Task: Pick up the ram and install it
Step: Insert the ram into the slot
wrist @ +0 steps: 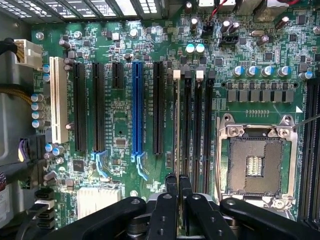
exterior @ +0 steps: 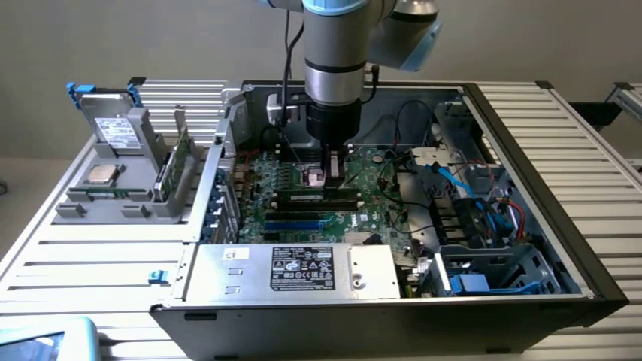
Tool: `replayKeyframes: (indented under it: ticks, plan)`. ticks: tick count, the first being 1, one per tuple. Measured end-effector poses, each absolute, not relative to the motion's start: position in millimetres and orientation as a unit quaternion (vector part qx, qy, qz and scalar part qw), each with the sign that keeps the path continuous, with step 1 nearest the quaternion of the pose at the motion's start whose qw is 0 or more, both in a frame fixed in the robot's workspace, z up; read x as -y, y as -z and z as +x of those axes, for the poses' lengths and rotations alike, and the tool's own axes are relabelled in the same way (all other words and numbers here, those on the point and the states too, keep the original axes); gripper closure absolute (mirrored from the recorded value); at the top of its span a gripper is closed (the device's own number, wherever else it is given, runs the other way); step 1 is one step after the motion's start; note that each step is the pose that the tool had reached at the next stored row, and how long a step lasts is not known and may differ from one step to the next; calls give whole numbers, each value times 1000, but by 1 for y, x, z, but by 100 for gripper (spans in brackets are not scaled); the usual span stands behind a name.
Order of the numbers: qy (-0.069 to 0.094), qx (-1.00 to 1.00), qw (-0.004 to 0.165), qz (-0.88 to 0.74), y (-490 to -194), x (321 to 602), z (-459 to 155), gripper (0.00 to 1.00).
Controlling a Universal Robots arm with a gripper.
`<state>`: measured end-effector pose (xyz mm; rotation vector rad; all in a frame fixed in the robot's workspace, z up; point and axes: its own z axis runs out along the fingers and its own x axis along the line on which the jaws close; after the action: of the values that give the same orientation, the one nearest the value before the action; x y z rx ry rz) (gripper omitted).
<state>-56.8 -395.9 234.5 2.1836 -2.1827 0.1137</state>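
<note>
Well, down in the case [exterior: 301,331], over the board [wrist: 120,125], the gripper [wrist: 179,179] is clenched on the ram [wrist: 177,125], edge-on along the slots [wrist: 192,125]; any skew when pressed could jam or bend it.

Plain beige wall [exterior: 150,37], slatted table [exterior: 101,263]

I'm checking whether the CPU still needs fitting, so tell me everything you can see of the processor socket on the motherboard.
The processor socket is a square recess framed by a silver, metal-looking bracket with screws at its corners. Inside is a dark field of fine contacts around a small central window of tiny parts. It holds no chip. It lies flat on the green motherboard, beside the long black memory slots, with a row of grey blocks along another side.
</note>
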Motion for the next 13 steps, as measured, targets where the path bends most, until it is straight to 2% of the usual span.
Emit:
replayKeyframes:
  ticks: [13]
  plan:
    - [-36, 715, 26, 698, -232, 398, -57, 87]
